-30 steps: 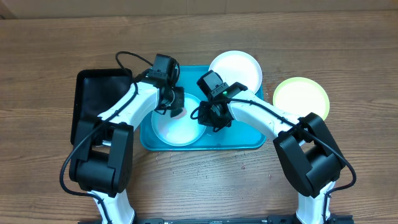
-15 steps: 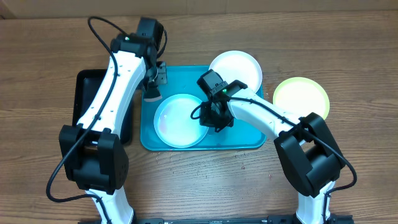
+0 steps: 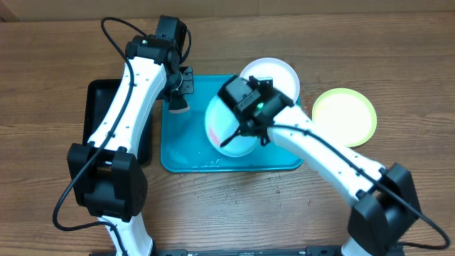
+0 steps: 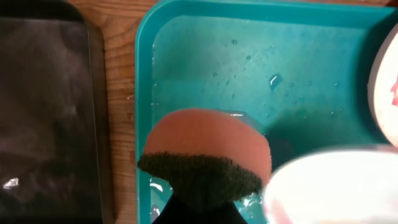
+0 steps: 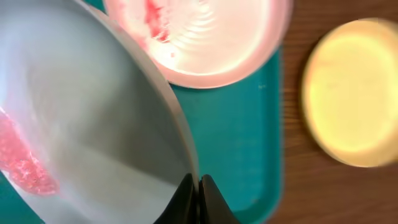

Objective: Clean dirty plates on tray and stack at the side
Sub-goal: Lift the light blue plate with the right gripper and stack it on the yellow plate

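Now right jaws pinch tilted plate [image 5: 93,112], left jaws grip sponge [image 4: 208,146].

White plate [image 3: 281,73] partly hidden under right arm [image 3: 313,146].

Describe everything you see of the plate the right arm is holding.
The white plate is round, smooth plastic by its look, with a shallow raised rim. It is held steeply tilted over the teal tray, its rim pinched by the right gripper. A red-orange smear marks its inner face. Whether its lower edge touches the tray is unclear.
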Available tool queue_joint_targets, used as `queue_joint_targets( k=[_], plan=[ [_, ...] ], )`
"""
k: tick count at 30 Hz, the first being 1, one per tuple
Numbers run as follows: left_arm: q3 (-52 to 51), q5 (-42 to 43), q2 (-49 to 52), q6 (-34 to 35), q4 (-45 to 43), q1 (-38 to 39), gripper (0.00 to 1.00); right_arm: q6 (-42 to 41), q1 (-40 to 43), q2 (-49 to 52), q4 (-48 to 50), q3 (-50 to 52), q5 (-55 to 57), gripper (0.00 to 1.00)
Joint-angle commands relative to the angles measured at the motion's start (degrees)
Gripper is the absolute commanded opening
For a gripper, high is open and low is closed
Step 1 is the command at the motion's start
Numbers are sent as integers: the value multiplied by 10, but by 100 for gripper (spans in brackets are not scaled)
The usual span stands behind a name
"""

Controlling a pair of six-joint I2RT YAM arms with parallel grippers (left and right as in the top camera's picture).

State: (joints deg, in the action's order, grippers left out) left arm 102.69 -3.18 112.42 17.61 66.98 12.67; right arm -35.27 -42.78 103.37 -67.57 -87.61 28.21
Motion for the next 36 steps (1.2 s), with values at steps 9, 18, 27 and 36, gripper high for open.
queue_joint_targets(
  k=[9,18,27,36],
  plan=[
    [8,7,4,-7,-4,1,4,-240,-140,-21,-169,-15,431,4],
    [7,7,4,-7,-4,1,4,-346,-183,-21,-262,-15,491,4],
    [7,7,4,-7,-2,1,4,-415,-178,-21,-287,-15,466,4],
    [6,7,4,3,2,2,4,-162,-61,-21,-127,-11,210,4]
  ],
)
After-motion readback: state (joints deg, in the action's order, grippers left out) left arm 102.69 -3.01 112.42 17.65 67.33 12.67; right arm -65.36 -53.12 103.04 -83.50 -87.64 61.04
